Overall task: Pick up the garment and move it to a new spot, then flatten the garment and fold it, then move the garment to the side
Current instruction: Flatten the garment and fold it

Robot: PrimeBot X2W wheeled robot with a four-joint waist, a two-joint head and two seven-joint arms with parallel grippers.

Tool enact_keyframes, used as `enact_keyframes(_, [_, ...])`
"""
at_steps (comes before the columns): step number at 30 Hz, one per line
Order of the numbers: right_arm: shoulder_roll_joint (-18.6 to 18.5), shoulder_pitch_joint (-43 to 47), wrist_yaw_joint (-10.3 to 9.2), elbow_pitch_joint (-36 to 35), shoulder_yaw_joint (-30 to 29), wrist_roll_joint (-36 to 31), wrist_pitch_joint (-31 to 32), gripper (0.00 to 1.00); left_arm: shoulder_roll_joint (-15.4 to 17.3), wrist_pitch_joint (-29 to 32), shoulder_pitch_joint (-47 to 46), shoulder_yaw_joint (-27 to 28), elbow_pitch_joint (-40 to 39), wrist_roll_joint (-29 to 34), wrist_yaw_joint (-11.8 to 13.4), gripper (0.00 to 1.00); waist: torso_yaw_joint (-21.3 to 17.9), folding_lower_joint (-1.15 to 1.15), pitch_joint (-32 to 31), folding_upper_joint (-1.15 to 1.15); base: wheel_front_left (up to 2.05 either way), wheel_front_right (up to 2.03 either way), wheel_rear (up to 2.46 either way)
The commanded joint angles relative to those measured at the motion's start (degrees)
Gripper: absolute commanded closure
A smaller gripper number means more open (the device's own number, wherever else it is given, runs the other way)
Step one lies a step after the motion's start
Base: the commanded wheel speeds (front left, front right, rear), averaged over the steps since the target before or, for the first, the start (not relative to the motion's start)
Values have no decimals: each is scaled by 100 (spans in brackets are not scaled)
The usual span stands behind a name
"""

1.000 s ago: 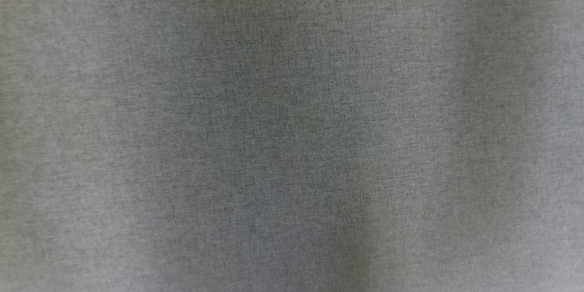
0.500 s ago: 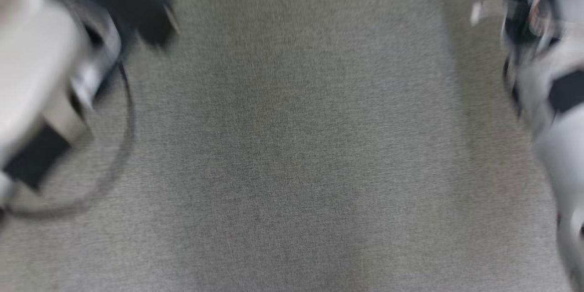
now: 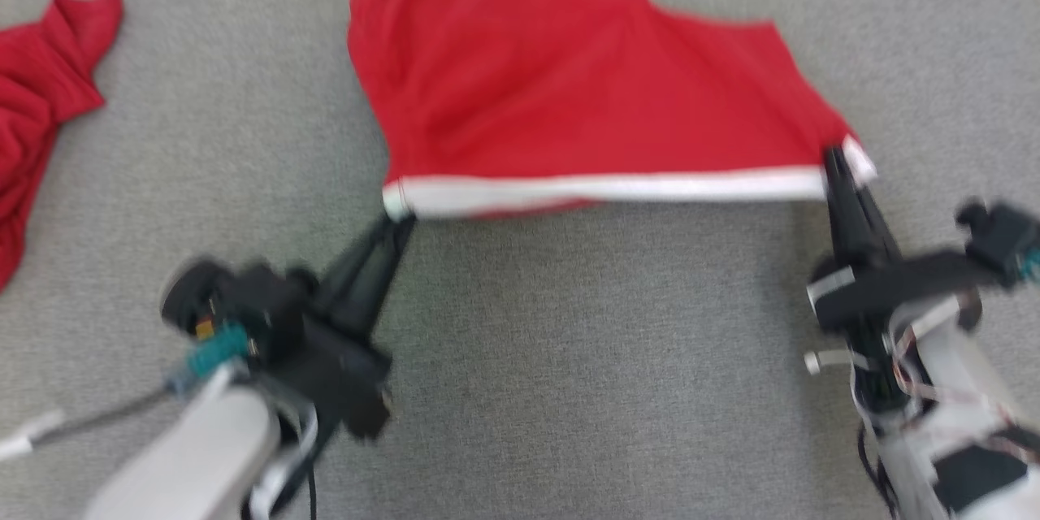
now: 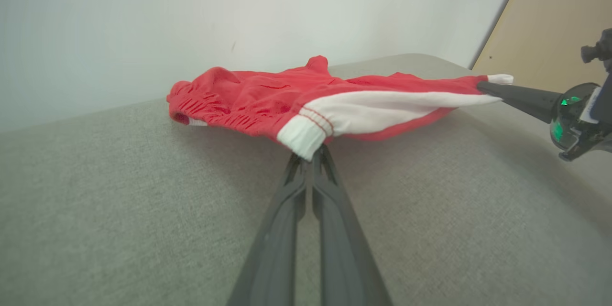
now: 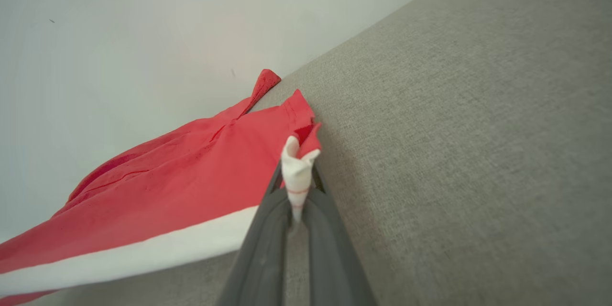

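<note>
The garment [image 3: 569, 73] is a pair of red shorts with a white band along the near edge, spread over the grey surface. My left gripper [image 3: 400, 221] is shut on the band's left corner. My right gripper [image 3: 837, 158] is shut on the band's right corner, and the band is stretched between them. In the left wrist view the garment [image 4: 267, 100] has its white corner pinched at my left gripper [image 4: 313, 150], with the right gripper [image 4: 485, 87] at its far end. In the right wrist view white cloth is bunched between the fingers of my right gripper [image 5: 296, 179], beside the garment [image 5: 191, 162].
A second red cloth [image 3: 41, 89] lies crumpled at the left edge of the grey fabric surface [image 3: 585, 357]. A pale wall [image 4: 239, 9] rises behind the surface, and a tan panel [image 4: 550, 14] stands at the right.
The head camera has swung: a second ago it showed bare grey fabric, then blurred arms, and now the garment and both grippers.
</note>
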Motion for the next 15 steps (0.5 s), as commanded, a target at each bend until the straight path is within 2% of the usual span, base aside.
enact_keyframes(1, [-57,312,-14,-122,-90,49,22,100,-39,-19,296,23,-35,82,-54,100,48,2,-301,1,0,0,0])
enact_keyframes(7, [1,1550,-14,-782,-511,-41,242,100,-96,-20,1214,51,-2,401,-202,100,92,2,-558,1,0,0,0])
enact_keyframes(15, [431,3171,-14,-1725,-1198,-279,698,100,-149,-20,2018,114,68,768,-336,100,153,2,-881,1,0,0,0])
